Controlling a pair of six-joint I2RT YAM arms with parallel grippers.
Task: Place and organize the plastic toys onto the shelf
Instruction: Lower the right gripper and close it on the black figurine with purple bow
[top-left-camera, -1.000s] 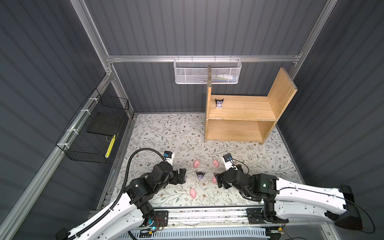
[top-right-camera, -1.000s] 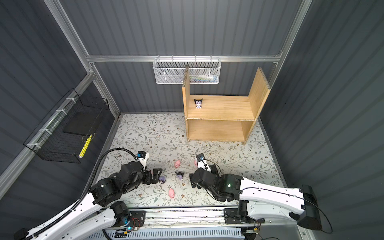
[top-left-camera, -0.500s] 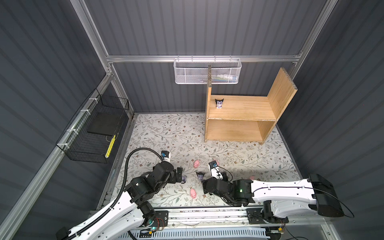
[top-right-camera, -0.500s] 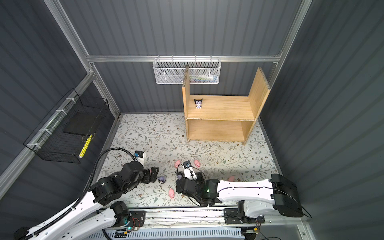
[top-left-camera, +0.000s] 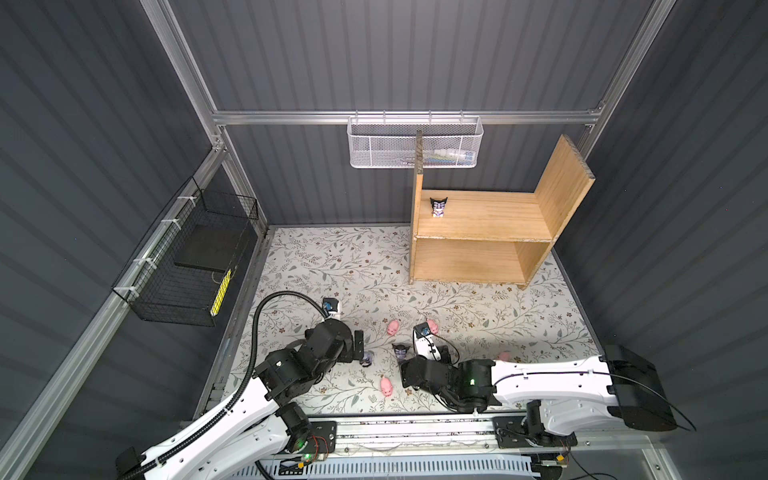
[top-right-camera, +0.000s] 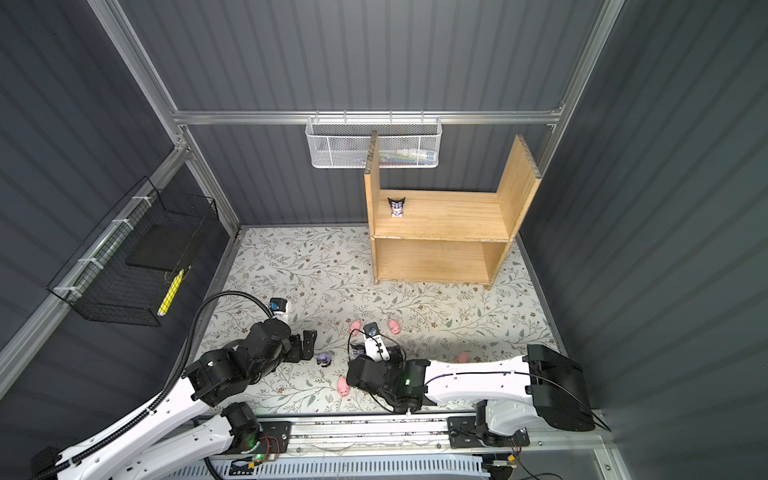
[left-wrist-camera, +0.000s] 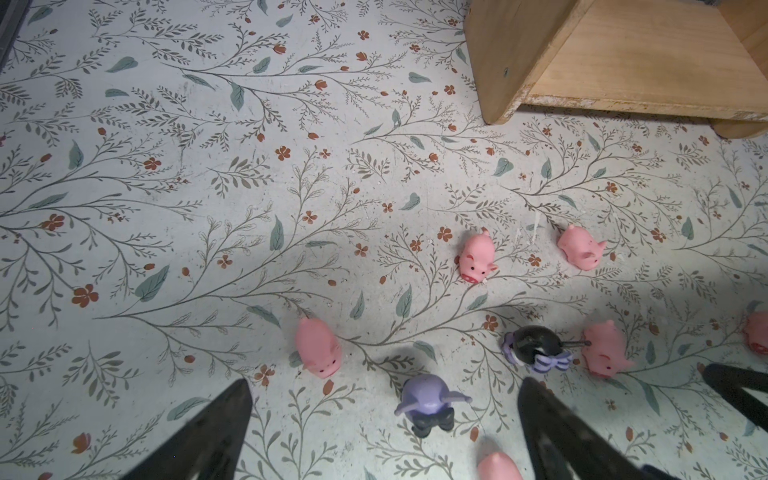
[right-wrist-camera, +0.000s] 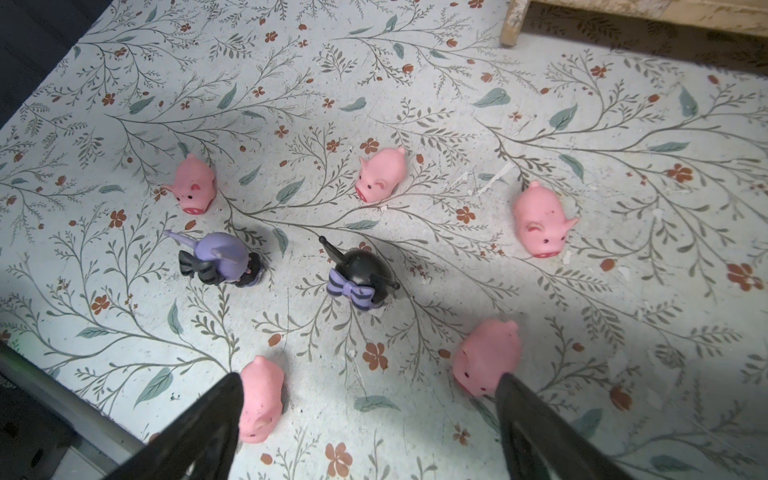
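A: Dark ribbed walls (top-left-camera: 374, 62), floral mat (top-left-camera: 332, 257) on the floor. Where are the toys?

B: One black-hooded figurine (top-left-camera: 438, 206) stands upright on the shelf (top-left-camera: 478, 224), upper level, close to a side board. I see nothing on the lower level. The rest I can see sit on the mat by my arms: a lavender-hooded figurine (left-wrist-camera: 428, 405), a black-hooded twin (right-wrist-camera: 365, 274), and pink pigs (right-wrist-camera: 380, 174) scattered round them.

A: Pincers?

B: Both spread wide, holding nothing. My left gripper (left-wrist-camera: 384, 388) has the lavender one lying between its fingers, not touching. My right gripper (right-wrist-camera: 369, 379) hangs low with a pig just beside each finger.

A: Handling?

B: My guess is they're all very light. The pigs look soft and rounded, so I'd pinch gently across the flanks or they may squirt out. The figurines look hard and top-heavy, with thin horns. I'd clamp the sides of the big head, never the horns or the bow.
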